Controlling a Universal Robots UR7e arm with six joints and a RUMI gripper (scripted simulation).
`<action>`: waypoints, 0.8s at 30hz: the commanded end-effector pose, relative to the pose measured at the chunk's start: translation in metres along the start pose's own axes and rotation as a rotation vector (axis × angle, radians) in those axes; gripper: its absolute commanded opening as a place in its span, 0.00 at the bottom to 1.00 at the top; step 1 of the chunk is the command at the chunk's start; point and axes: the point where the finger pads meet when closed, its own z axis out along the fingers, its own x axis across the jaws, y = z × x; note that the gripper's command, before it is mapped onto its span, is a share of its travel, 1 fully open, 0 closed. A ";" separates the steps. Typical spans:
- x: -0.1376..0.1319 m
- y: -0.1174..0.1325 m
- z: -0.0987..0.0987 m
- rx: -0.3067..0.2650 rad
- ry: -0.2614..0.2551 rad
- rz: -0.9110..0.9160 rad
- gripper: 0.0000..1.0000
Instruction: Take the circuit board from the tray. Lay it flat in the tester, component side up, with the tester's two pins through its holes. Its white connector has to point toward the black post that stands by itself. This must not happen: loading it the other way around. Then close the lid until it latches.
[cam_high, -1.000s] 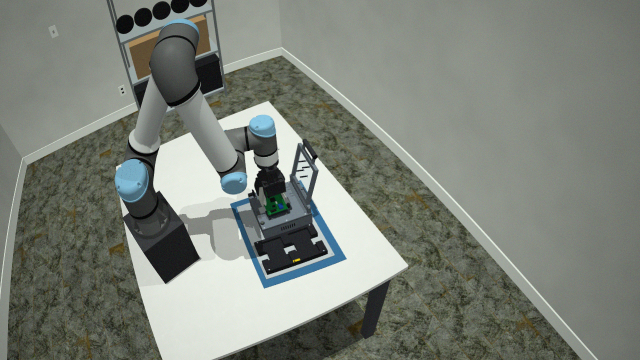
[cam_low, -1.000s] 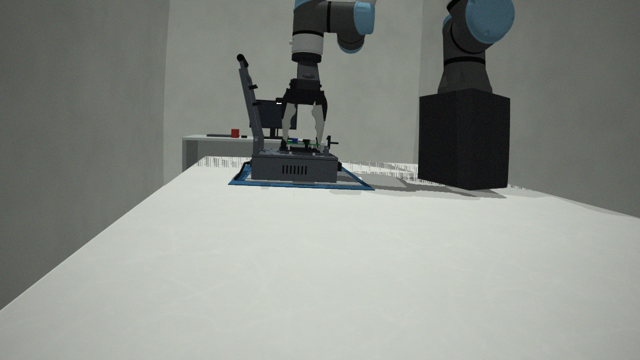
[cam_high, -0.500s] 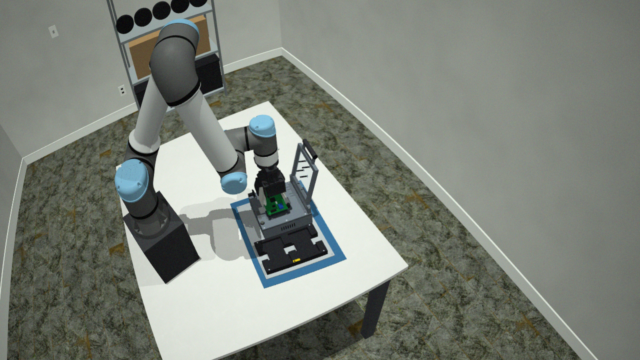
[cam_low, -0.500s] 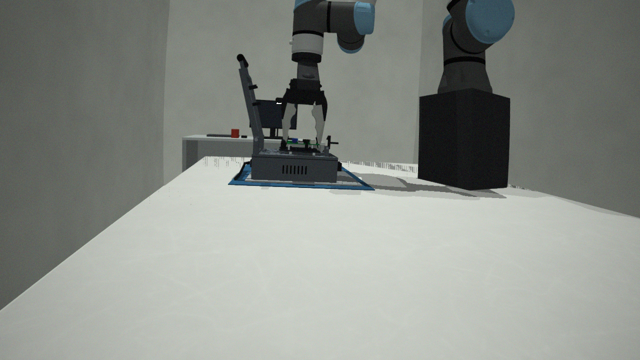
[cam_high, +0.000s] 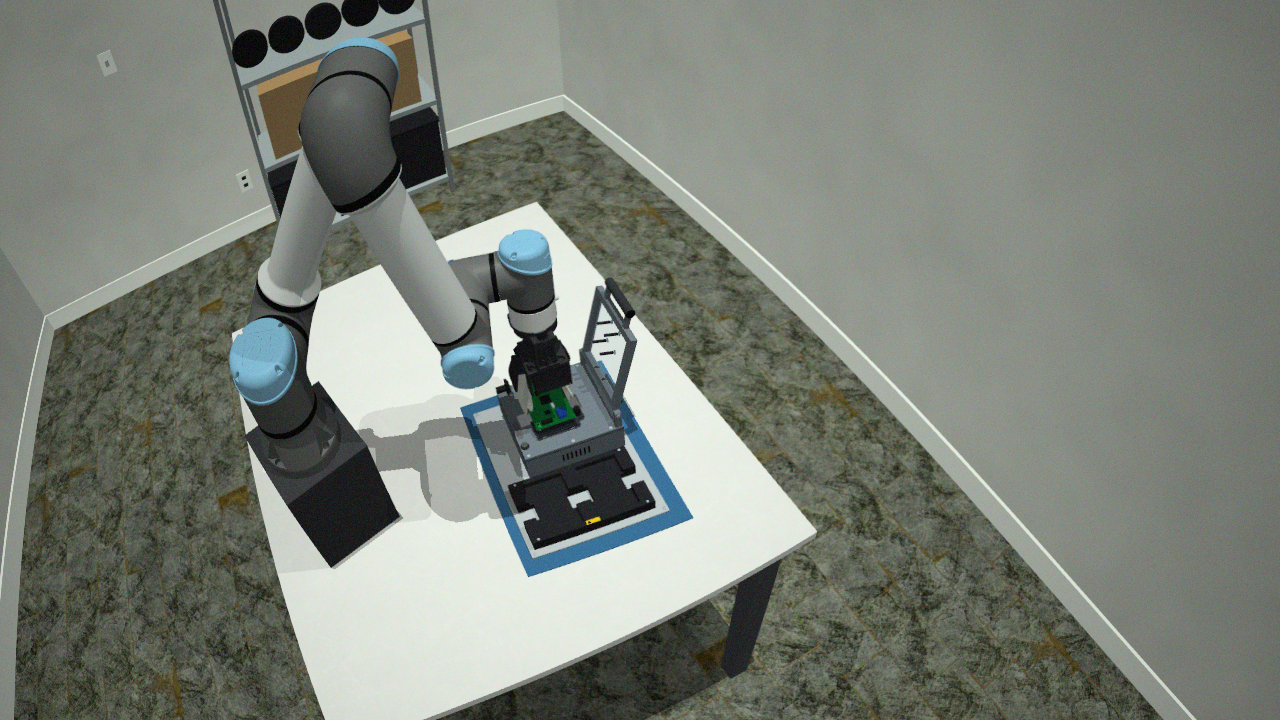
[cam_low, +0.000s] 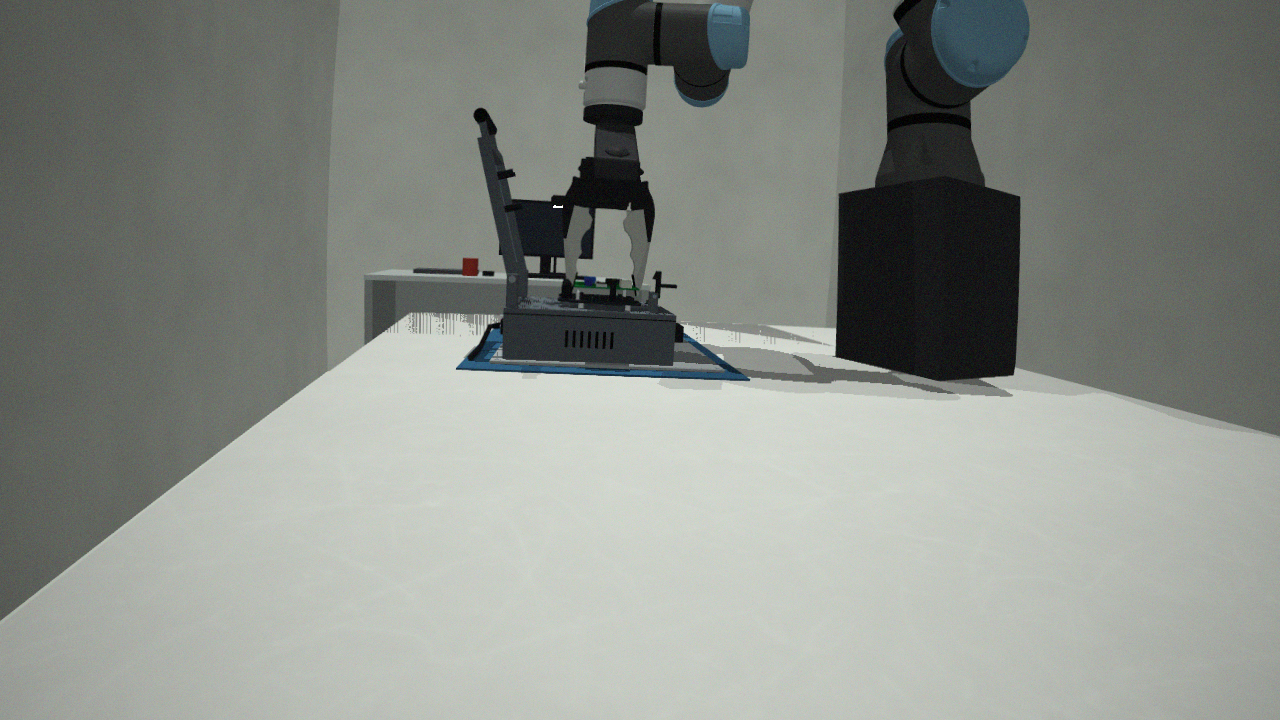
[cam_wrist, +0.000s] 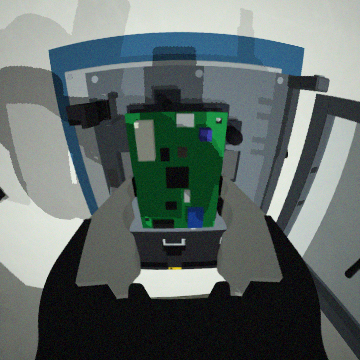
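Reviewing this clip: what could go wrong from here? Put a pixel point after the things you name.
The gripper (cam_high: 550, 407) (cam_low: 604, 284) (cam_wrist: 177, 176) holds the board (cam_high: 556, 419) (cam_low: 626, 288) (cam_wrist: 155, 185) over the tester (cam_high: 546, 461) (cam_low: 537, 335) (cam_wrist: 240, 92). The pins can't be made out, so a small misalignment might leave the board perched on them if released.

The raised lid (cam_high: 623, 376) (cam_low: 502, 214) (cam_wrist: 306, 150) stands close beside the gripper; a sideways retreat might bump it.

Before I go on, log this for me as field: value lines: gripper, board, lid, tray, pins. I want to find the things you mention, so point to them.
gripper: shut on the green circuit board (cam_high: 544, 410) (cam_low: 601, 287) (cam_wrist: 157, 185)
board: component side up, over the grey metal tester (cam_high: 581, 454) (cam_low: 537, 335) (cam_wrist: 250, 95)
lid: grey frame (cam_high: 622, 371) (cam_low: 501, 205) (cam_wrist: 302, 162), raised, unlatched
tray: black, slotted (cam_high: 581, 503), beside tester, no board in it
pins: seating hidden
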 end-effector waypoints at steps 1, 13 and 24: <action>0.000 0.000 0.000 0.000 0.001 0.000 0.39; 0.000 0.000 0.001 0.000 0.001 0.000 0.39; 0.000 0.000 0.003 0.000 0.001 0.000 0.39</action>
